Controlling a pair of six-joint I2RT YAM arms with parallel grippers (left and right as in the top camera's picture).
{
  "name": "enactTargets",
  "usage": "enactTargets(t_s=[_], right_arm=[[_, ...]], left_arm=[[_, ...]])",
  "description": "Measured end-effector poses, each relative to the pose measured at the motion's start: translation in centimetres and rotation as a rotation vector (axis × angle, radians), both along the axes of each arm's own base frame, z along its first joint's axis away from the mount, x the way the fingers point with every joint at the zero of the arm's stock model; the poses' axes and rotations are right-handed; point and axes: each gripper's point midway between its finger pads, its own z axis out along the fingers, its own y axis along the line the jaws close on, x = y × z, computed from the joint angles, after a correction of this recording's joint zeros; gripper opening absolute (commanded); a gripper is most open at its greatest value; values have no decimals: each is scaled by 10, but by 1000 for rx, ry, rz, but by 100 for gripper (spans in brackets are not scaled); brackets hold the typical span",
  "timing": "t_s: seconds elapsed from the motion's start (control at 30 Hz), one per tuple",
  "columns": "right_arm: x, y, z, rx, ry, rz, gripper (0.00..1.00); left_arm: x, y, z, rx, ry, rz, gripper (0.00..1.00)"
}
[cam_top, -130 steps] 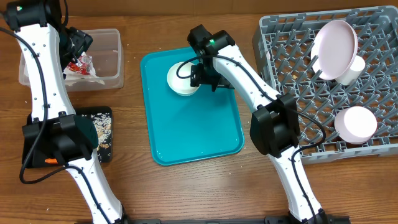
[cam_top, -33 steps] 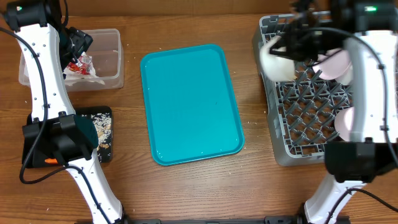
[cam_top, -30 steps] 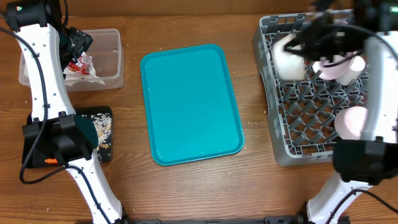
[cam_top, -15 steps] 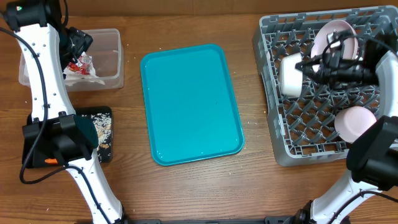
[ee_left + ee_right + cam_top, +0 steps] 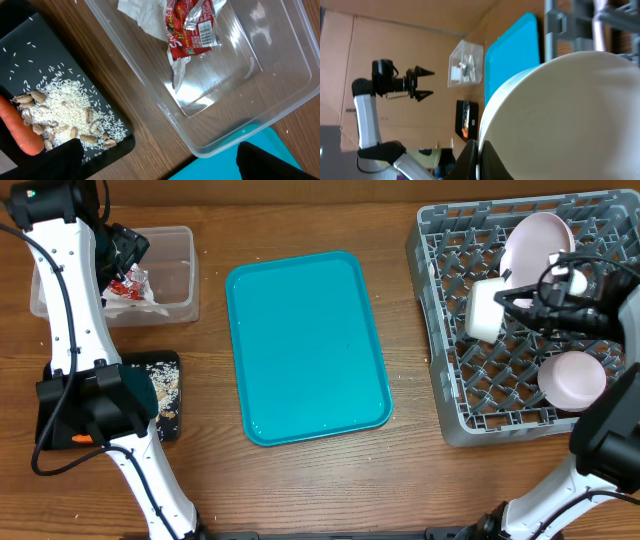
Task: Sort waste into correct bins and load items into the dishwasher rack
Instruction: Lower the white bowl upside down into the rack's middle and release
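Small white bowl [image 5: 484, 310] is hanging sideways over the grey rack [image 5: 440, 395], round and smooth, the right claw [image 5: 508, 302] pinching its rim. Left claw [image 5: 128, 243] is gaping wide.

tray [image 5: 305, 350] teal | rack [image 5: 450, 395] grey lattice | bowl [image 5: 483, 311] white | wrapper [image 5: 192, 25] red | carrot [image 5: 19, 134] orange

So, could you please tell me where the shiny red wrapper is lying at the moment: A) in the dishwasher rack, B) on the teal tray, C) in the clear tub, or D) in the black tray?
C: the red wrapper lies inside the clear tub, together with the crumpled napkin.
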Motion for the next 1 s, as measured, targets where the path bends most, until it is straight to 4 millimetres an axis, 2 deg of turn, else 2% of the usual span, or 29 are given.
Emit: enactTargets(t_s=[0.17, 0.63, 0.83, 1.0], right_arm=[[-1, -13, -1, -3, 5, -32, 4], [4, -13, 6, 19, -47, -38, 4], [8, -4, 5, 24, -68, -15, 4], [14, 4, -9, 47, -41, 10, 4]], left_arm=[[0, 0, 0, 0, 0, 0, 100], [0, 0, 0, 0, 0, 0, 100], [0, 0, 0, 0, 0, 0, 100], [0, 0, 0, 0, 0, 0, 100]])
